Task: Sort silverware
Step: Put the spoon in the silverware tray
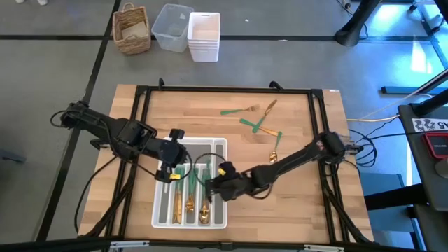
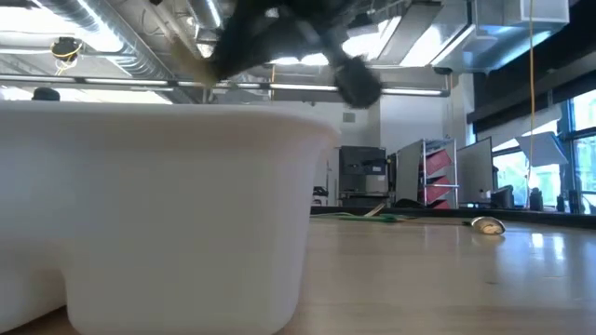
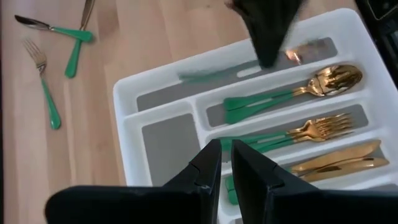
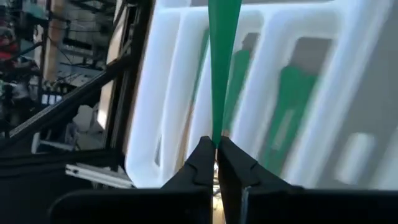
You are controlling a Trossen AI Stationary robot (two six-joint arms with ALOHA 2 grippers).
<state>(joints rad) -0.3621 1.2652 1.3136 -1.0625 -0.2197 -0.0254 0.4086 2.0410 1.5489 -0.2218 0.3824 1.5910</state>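
A white organizer tray (image 1: 218, 210) lies at the table's near middle, with gold-headed, green-handled spoons (image 3: 298, 87), forks (image 3: 305, 129) and knives (image 3: 336, 163) in separate compartments. My right gripper (image 1: 210, 185) hangs over the tray, shut on one green-handled piece of silverware (image 4: 222, 56), whose blurred gold head (image 3: 301, 52) shows over the tray's long side compartment. My left gripper (image 3: 225, 163) hovers over the tray's far left part (image 1: 171, 168), fingers together with nothing between them. More silverware lies flat on the wood at the far right: a fork (image 1: 241, 110), a knife and a spoon (image 1: 275, 150) among them. My right gripper pinches the slim end of the green handle (image 4: 216, 138), close to the gold head, between its two fingertips. The fingers slant down from the table's right. The handle runs straight on ahead of the fingers, widening toward its free end. The piece is above the tray's rim.
Several loose pieces (image 3: 53, 28) lie on the table beyond the tray. A wicker basket (image 1: 133, 29), a clear bin (image 1: 171, 26) and a white stack (image 1: 204, 35) stand on the floor beyond the far edge. A black frame (image 1: 140, 98) rims the table.
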